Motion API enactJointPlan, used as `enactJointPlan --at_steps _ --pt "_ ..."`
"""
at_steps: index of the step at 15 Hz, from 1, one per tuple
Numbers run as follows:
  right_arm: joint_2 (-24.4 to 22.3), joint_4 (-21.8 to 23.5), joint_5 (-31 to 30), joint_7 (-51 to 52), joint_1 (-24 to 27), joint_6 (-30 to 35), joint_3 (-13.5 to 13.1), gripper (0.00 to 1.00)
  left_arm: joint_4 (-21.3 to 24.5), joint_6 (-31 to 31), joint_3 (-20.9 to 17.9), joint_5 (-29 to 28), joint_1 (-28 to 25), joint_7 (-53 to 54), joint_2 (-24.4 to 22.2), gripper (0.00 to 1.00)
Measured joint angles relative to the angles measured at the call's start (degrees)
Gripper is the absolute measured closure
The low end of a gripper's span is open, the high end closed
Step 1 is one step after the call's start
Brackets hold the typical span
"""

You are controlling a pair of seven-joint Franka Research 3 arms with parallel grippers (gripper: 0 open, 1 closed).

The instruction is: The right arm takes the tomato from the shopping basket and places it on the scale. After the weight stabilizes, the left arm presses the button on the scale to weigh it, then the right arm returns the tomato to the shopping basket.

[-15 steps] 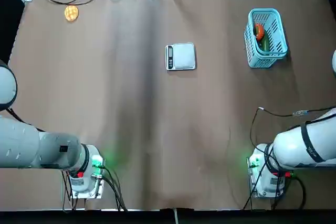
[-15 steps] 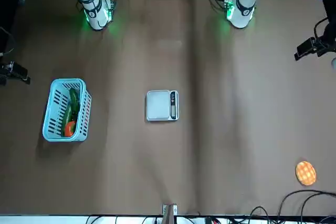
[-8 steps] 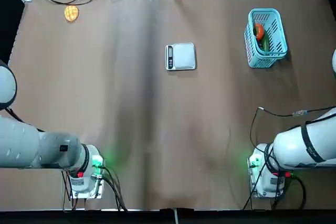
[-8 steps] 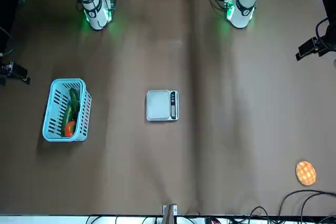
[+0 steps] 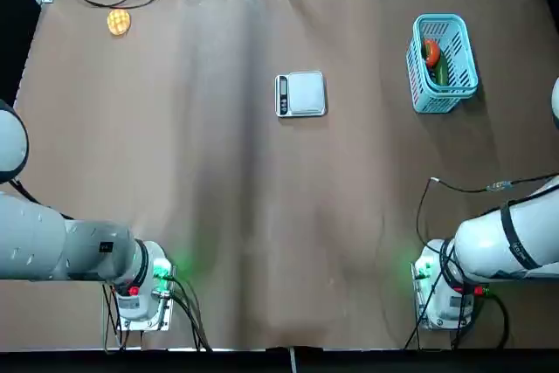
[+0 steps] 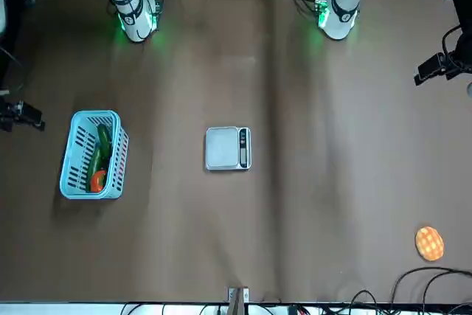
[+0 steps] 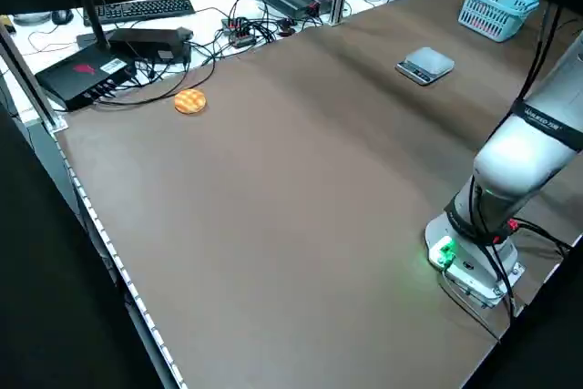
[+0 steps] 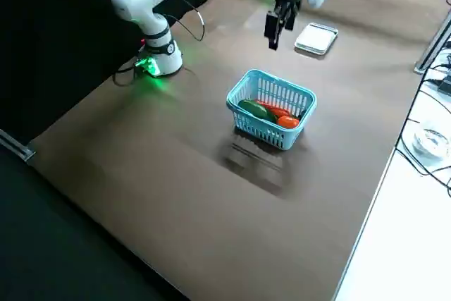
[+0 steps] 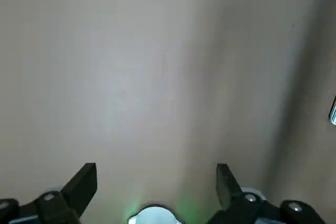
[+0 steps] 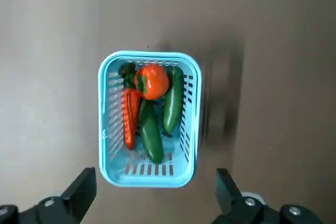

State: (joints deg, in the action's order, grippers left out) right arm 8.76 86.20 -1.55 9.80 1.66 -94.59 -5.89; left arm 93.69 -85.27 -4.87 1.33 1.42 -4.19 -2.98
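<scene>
Near the worktop's far right corner, the tomato (image 10: 152, 81) tops the vegetables in the shopping basket (image 10: 108, 129); your right gripper (image 10: 152, 192), fingers wide, hovers above. It looks smooth and round: grip its middle gently.

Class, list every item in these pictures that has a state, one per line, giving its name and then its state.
tomato: in the basket, on top of the other vegetables
shopping basket: upright, holding vegetables
scale: platform bare
right gripper: open, high above the basket
left gripper: open, over bare table
waffle-like disc: lying flat near the far left corner
</scene>
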Motion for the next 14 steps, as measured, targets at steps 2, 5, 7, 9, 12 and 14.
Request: enactJointPlan --at_steps 2,5,7,9,12,14 --pt "0.4 2.9 0.0 0.2 0.7 -4.0 0.0 0.00 0.1 0.2 0.0 0.0 0.0 0.6 0.1 0.00" --pt "1.0 8.8 0.3 0.4 1.3 -10.9 0.0 0.00 0.2 0.6 0.0 0.0 -0.2 4.3 0.5 0.00" --pt "1.1 12.9 1.3 0.4 1.3 -15.6 0.1 0.00 0.2 0.6 -0.1 -0.1 -0.2 6.4 0.5 0.00" --pt "1.2 18.3 3.6 0.4 1.3 -22.2 0.2 0.00 0.2 0.6 0.0 -0.1 -0.2 9.6 0.5 0.00" --pt "1.2 23.3 4.7 0.5 1.2 -28.7 0.6 0.01 0.2 0.6 0.0 -0.1 -0.1 14.6 1.0 0.00" --pt "1.4 25.5 5.3 0.5 1.1 -31.7 0.9 0.02 0.2 0.6 0.0 -0.1 -0.2 20.5 1.3 0.00"
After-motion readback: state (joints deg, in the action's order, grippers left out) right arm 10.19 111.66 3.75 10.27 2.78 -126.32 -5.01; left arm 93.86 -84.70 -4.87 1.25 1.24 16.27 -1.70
